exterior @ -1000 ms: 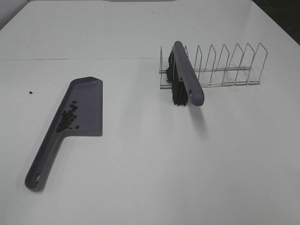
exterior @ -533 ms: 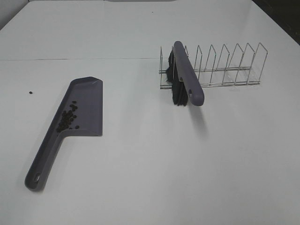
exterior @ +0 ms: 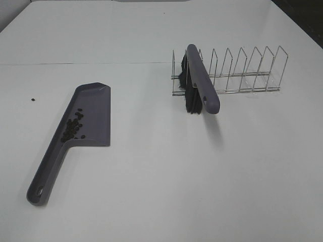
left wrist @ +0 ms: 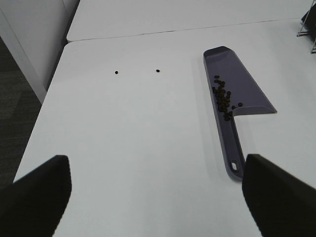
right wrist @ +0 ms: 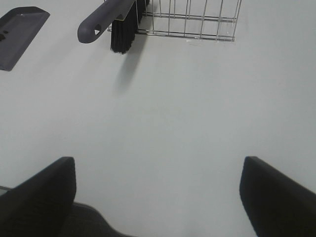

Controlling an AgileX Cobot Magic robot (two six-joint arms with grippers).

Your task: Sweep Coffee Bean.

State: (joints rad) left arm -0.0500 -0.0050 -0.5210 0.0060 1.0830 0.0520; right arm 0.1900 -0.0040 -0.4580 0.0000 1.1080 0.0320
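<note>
A purple-grey dustpan (exterior: 87, 117) (left wrist: 236, 98) lies flat on the white table, left of centre, with a heap of coffee beans (exterior: 72, 127) (left wrist: 223, 96) in its pan. A stray bean (exterior: 33, 99) (left wrist: 157, 70) lies on the table left of the pan; the left wrist view shows another stray bean (left wrist: 116, 72) beside it. The brush (exterior: 200, 80) (right wrist: 112, 22) leans in the wire rack (exterior: 237, 70) (right wrist: 192, 19), bristles down, handle sticking out toward the front. My left gripper (left wrist: 157, 197) is open above the table's near left part. My right gripper (right wrist: 158, 197) is open, well short of the brush. Neither arm appears in the high view.
The table's left edge (left wrist: 44, 103) drops to a dark floor. A seam (exterior: 81, 63) runs across the table behind the dustpan. The rack's remaining slots stand unfilled to the right of the brush.
</note>
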